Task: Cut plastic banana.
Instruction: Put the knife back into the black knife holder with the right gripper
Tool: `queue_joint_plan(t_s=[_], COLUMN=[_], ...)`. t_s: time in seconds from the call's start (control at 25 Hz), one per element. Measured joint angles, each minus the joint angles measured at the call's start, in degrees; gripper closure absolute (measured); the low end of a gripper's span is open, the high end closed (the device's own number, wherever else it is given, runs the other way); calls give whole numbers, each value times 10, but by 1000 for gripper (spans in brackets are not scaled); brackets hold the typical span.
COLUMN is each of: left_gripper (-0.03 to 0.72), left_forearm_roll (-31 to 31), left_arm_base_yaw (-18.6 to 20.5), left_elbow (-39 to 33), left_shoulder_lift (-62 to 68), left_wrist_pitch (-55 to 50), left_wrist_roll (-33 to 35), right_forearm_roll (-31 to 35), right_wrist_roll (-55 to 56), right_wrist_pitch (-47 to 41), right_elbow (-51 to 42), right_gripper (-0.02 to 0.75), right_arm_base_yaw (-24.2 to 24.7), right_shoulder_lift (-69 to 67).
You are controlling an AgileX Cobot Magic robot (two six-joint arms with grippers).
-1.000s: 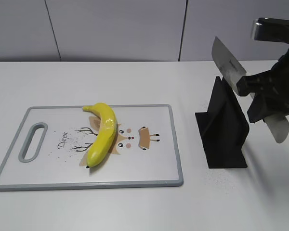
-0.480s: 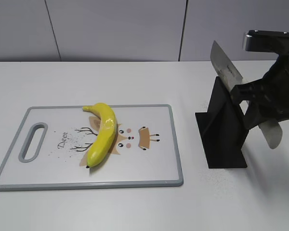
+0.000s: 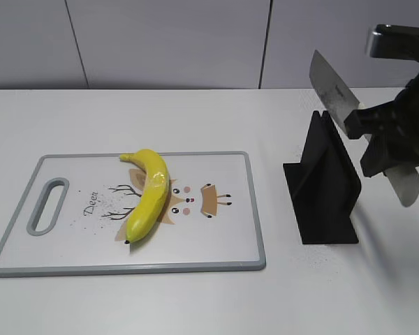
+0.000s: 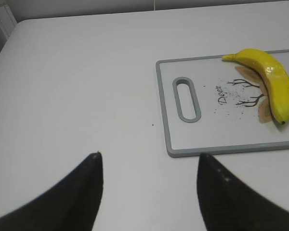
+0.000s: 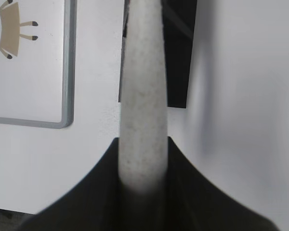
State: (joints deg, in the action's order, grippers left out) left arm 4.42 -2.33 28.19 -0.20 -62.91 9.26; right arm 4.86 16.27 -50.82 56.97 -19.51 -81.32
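Note:
The plastic banana (image 3: 148, 194) is glossy yellow and curved. It lies on a white cutting board (image 3: 216, 244) with a grey rim and a deer drawing. It also shows in the left wrist view (image 4: 270, 79). My right gripper (image 3: 377, 143) is shut on the grey handle (image 5: 142, 96) of a knife (image 3: 332, 91). The blade points up and left above a black knife stand (image 3: 325, 185). My left gripper (image 4: 148, 156) is open and empty over bare table, to the left of the board (image 4: 164, 110). It is out of the exterior view.
The black stand sits on the table right of the board and also shows in the right wrist view (image 5: 180, 53). The board's corner (image 5: 65, 120) lies left of the knife handle. A grey panelled wall (image 3: 167, 42) runs behind the white table.
My right gripper with the knife dipped left and down toward the stand, then rose back up and right. The banana and board have not moved.

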Motion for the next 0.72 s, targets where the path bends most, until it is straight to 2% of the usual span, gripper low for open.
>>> queue_joint_plan(t_s=[0.56, 0.6, 0.72], left_gripper=[96, 96, 96], left_forearm_roll=[0, 0, 0], left_arm_base_yaw=[0, 0, 0], left_elbow=[0, 0, 0], left_shoulder_lift=[0, 0, 0], left_wrist_pitch=[0, 0, 0], left_wrist_roll=[0, 0, 0], right_forearm_roll=[24, 26, 33], right_wrist_roll=[1, 0, -10], right_wrist_pitch=[-48, -49, -48], right_elbow=[0, 0, 0], right_gripper=[573, 547, 351], right_arm_base_yaw=[0, 0, 0], right_shoulder_lift=[-45, -45, -45])
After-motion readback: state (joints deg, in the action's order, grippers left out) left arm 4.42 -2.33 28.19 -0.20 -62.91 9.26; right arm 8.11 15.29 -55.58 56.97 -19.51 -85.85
